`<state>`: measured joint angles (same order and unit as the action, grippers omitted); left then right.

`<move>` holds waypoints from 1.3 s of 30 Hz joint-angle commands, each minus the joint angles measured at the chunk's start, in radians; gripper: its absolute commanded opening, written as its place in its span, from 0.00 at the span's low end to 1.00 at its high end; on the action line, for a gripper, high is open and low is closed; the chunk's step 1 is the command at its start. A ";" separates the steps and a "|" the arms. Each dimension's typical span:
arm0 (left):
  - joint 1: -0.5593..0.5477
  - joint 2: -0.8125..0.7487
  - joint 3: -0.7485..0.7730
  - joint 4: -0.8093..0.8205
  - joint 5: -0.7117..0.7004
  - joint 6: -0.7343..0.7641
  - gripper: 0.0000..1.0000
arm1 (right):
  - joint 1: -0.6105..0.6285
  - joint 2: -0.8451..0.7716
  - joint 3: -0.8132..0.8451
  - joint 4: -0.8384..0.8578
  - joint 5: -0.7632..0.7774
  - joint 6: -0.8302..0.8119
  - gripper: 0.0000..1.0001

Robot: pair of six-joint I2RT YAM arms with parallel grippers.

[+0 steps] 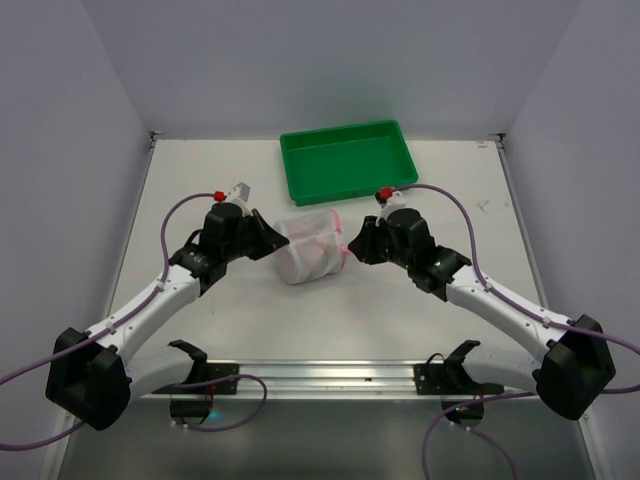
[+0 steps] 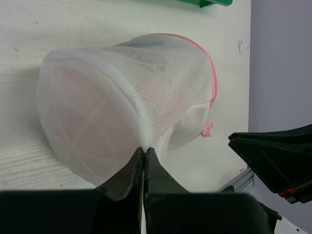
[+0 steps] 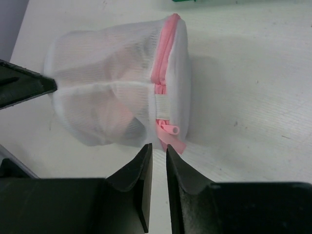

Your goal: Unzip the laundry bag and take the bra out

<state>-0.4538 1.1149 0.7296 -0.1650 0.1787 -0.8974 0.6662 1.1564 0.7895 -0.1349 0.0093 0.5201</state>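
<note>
White table (image 1: 330,320) carries the laundry bag (image 1: 312,247), lying zipped between both tools. It looks like light, soft, crushable mesh, and the pink zipper pull (image 3: 168,129) is the place to grip. Jaws pressed together, the left tool (image 2: 145,148) seems to pinch mesh at its tips. Barely parted, the right tool (image 3: 158,146) holds nothing; the pull sits just ahead of it.

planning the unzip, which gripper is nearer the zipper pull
Right. The right gripper sits slightly open just short of the zipper pull; the left gripper pinches the bag at its opposite end.
</note>
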 commanded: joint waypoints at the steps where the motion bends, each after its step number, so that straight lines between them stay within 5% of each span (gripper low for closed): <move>1: 0.003 0.003 0.024 0.047 0.013 0.003 0.00 | 0.004 -0.003 -0.015 0.060 -0.042 -0.005 0.22; 8: 0.003 -0.021 -0.015 0.061 0.018 0.002 0.00 | -0.033 0.037 -0.021 0.064 0.006 0.104 0.35; 15: 0.003 -0.030 -0.041 0.081 0.034 -0.014 0.00 | -0.039 0.101 -0.013 0.127 -0.103 0.119 0.36; 31: 0.003 -0.035 -0.042 0.079 0.036 -0.014 0.00 | -0.042 0.134 -0.035 0.179 -0.132 0.159 0.22; 39: 0.004 -0.046 -0.052 0.070 0.028 -0.012 0.00 | -0.040 0.118 -0.038 0.164 -0.109 0.149 0.00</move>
<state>-0.4538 1.0988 0.6888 -0.1360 0.1986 -0.9054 0.6273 1.2984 0.7586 0.0086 -0.1043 0.6720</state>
